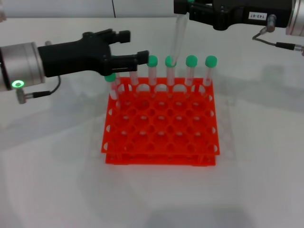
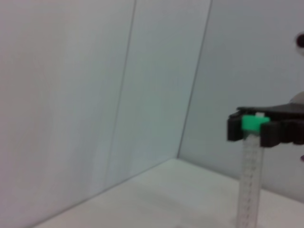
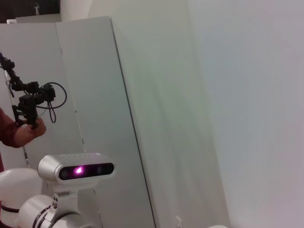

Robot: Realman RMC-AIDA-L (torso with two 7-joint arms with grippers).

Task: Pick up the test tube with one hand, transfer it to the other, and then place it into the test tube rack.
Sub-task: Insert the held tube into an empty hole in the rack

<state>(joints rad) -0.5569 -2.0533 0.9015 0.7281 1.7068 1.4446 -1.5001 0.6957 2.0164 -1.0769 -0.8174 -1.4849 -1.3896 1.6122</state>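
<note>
The handover looks finished and placing is the step in hand. The right gripper (image 1: 186, 12), its prongs pinched on the green cap, holds the test tube (image 1: 177, 38) hanging upright above the far row of the test tube rack (image 1: 160, 124), its lower end near a standing tube's cap. The left gripper (image 1: 130, 46) hovers spread and empty at the rack's far-left corner. Next, I judge, the tube must be lined up over a free hole and lowered straight down.
</note>
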